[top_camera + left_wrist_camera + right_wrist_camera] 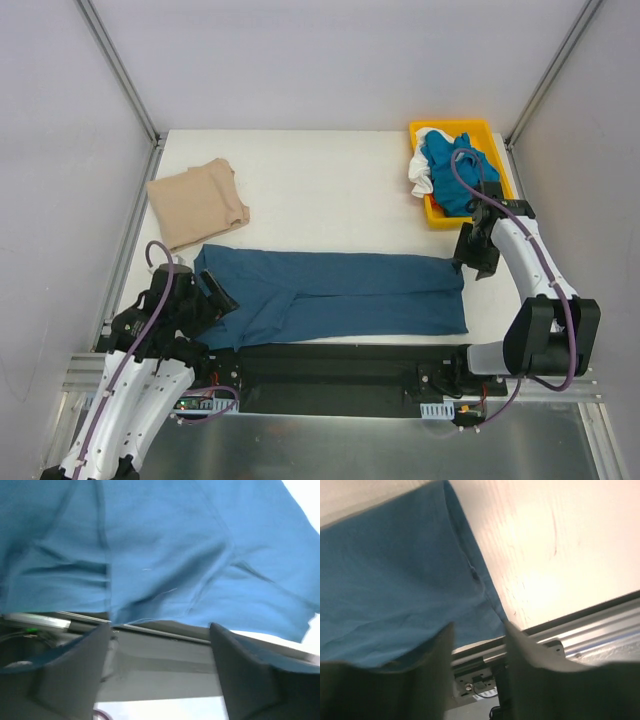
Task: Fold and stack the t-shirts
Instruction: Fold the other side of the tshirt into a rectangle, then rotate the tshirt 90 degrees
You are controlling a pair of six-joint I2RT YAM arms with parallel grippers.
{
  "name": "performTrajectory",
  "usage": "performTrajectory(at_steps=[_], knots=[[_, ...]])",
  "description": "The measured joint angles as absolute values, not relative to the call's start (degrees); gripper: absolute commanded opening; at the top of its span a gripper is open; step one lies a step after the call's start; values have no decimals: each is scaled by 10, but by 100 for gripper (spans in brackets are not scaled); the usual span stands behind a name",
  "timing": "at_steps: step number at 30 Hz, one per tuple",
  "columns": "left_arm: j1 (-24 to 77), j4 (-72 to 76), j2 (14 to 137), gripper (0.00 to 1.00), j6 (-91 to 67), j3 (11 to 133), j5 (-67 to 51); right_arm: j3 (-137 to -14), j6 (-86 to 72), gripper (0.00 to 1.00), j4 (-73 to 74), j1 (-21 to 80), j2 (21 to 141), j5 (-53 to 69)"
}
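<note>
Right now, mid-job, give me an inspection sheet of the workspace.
Surface: white table, flat.
Job's things: teal t-shirt lies as a long strip along the near edge; tan t-shirt folded far left; blue and white shirts bunched in yellow tray.
Clutter: nothing seen.
Grippers: left gripper open at the strip's left end; right gripper open at its right end; neither holding.
Cables: purple cables loop along both arms.
Surroundings: grey walls.

Left fingers (75,670) spread wide, right fingers (535,665) parted
</note>
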State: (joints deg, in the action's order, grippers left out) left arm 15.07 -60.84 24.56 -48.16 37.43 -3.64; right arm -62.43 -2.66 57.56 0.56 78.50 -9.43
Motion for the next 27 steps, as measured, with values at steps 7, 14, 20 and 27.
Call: performTrajectory(at_steps=[7, 14, 20, 27], knots=[[151, -597, 242, 99, -484, 382, -50, -624, -35, 97, 581, 5, 781, -128], [151, -510, 310, 99, -469, 361, -66, -603, -18, 97, 518, 36, 716, -20], [151, -347, 448, 99, -468, 298, -88, -573, -23, 97, 428, 167, 780, 48], [151, -237, 558, 99, -462, 289, -84, -581, -47, 97, 378, 188, 948, 25]])
